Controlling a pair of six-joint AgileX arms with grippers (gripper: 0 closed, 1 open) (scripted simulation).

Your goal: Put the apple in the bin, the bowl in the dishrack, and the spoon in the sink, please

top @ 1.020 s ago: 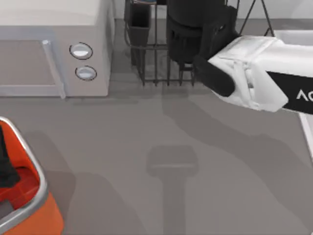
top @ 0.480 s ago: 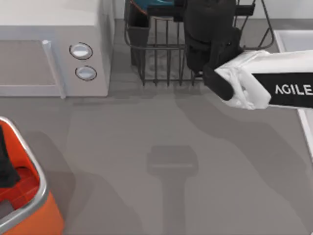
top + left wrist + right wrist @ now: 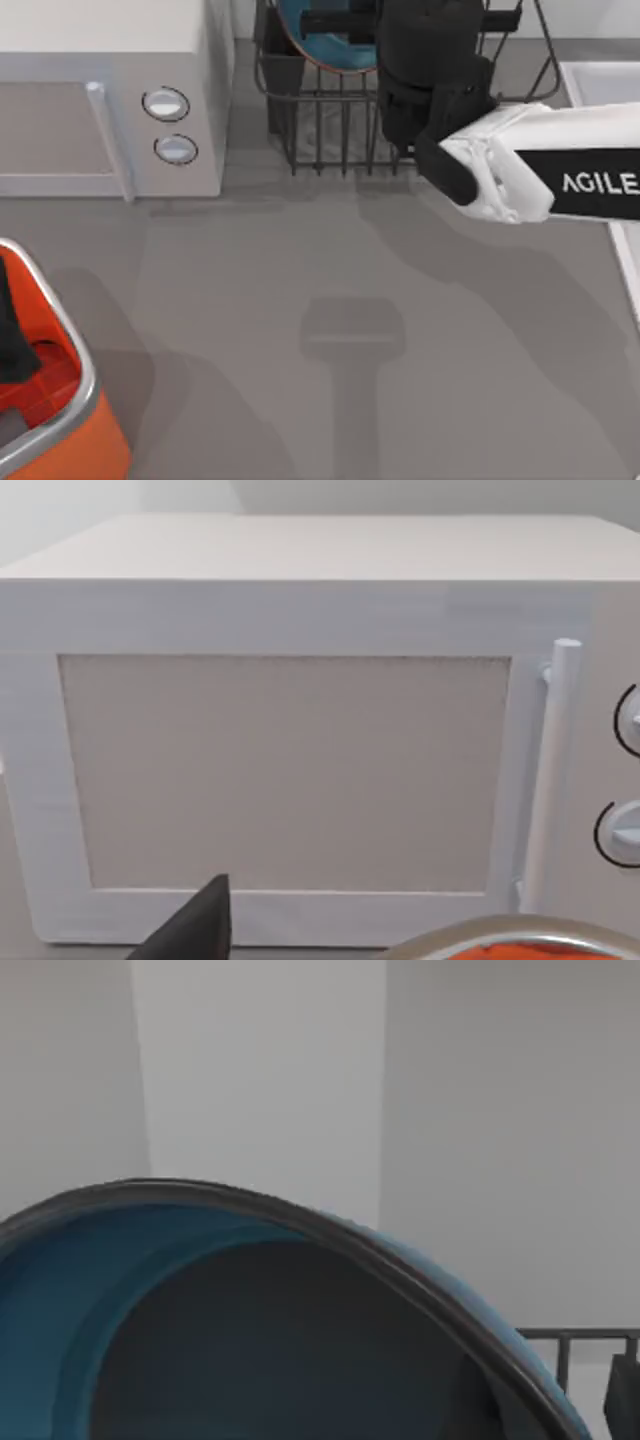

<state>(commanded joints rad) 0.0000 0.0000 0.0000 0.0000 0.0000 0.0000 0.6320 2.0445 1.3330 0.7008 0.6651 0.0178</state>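
Now that the right gripper (image 3: 345, 20) has let go of its rim, the bowl (image 3: 325, 40) is tipping in the dishrack (image 3: 320, 130); rigid, glossy and likely slippery, it handles best by that 1 thin edge.

Even bright light, soft shadows on table (image 3: 250, 300)

The right arm reaches in from the top view's right side, its white forearm angled up toward the dishrack (image 3: 330, 120) and its dark wrist standing over the rack's right half. The right gripper (image 3: 345, 22) stretches leftward over the rack's back part, a dark finger (image 3: 335, 20) lying across the tilted bowl (image 3: 320, 45) there. The left arm sits parked over the bin (image 3: 70, 400), well apart from the dishrack, a dark part of it showing at the frame's left edge.
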